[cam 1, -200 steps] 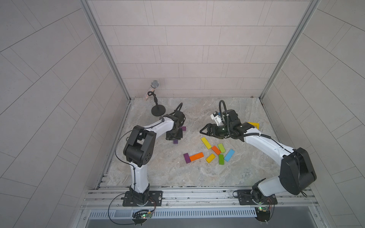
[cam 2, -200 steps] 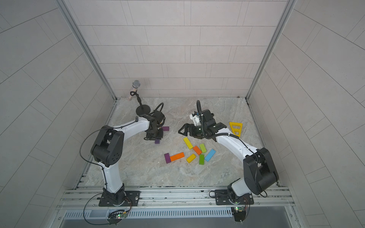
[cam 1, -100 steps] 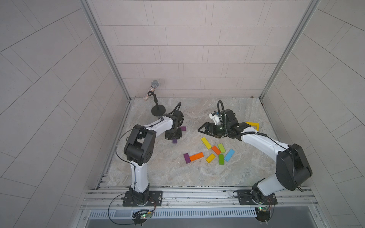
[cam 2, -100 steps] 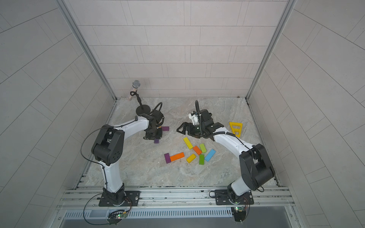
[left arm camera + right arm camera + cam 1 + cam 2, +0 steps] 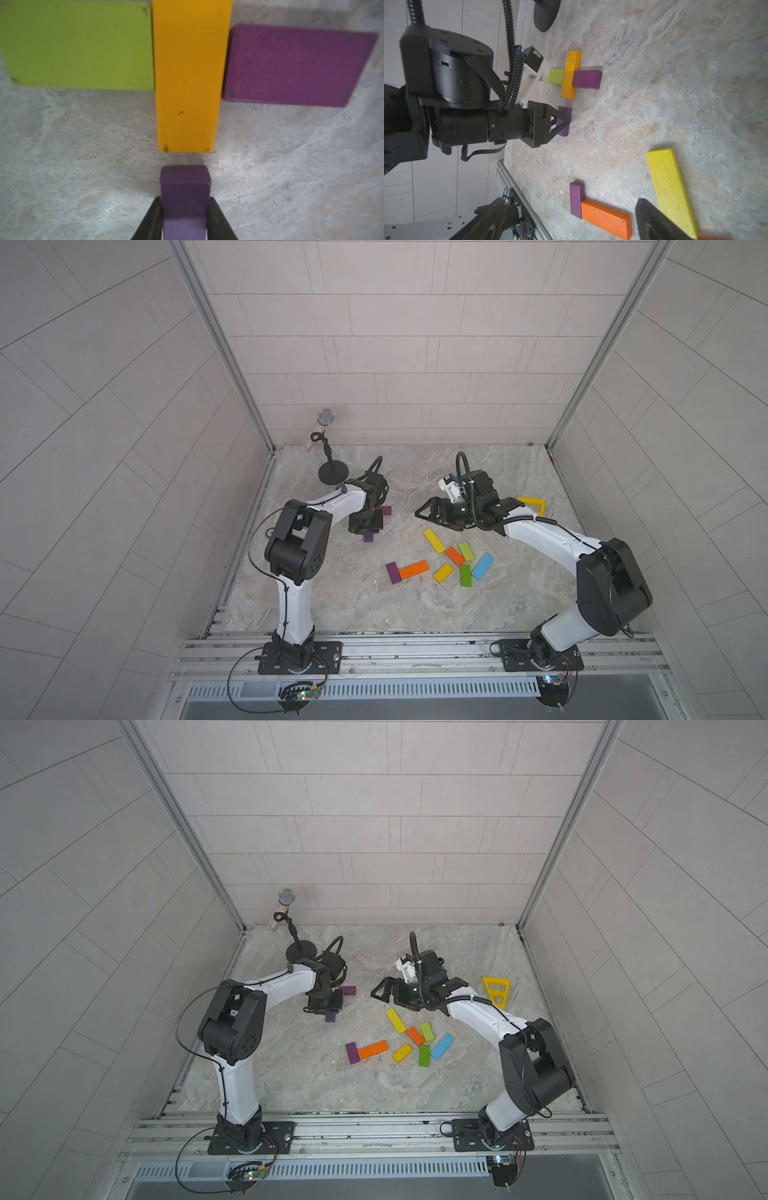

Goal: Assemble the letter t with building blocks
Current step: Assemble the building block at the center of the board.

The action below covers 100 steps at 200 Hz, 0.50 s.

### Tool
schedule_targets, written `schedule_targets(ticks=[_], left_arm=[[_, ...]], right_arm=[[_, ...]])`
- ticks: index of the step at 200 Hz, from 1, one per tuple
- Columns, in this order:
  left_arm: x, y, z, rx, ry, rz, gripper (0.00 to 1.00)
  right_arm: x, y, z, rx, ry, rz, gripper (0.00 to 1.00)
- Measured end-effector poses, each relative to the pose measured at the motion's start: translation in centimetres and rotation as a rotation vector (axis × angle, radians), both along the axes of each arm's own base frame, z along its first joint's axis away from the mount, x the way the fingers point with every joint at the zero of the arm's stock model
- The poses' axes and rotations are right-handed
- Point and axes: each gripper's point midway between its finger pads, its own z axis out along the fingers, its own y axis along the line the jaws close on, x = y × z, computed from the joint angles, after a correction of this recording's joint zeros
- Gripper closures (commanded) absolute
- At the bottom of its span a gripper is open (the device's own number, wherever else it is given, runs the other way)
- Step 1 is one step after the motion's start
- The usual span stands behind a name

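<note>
Purple block [image 5: 185,182] pinched in left gripper [image 5: 185,220]; right gripper [image 5: 426,512] spread wide, empty.

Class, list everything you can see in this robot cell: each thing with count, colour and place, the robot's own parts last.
microphone on stand: 1, silver on black, far left corner.
triangular slotted frame: 1, yellow, far right.
amber block: 1, long, under the left arm, flanked by lime block and purple block.
held purple block: 1, off the amber block's end, gap between.
loose blocks: 8, mid-table: loose purple, long orange, short orange, long yellow, short yellow, loose lime, green, light blue.
tabletop: 1, grey marbled.
left fingers: 2, black, shut on held purple block.
right fingers: 2, black, open, near long yellow.
</note>
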Motion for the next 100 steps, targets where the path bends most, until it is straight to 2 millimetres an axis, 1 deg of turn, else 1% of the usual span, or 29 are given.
schedule_targets(ticks=[100], left_arm=[[0.74,-0.03,-0.23,0.001,0.003,0.006,0.87]], right_arm=[[0.17,-0.09,-0.32,-0.003,0.007,-0.003,0.00]])
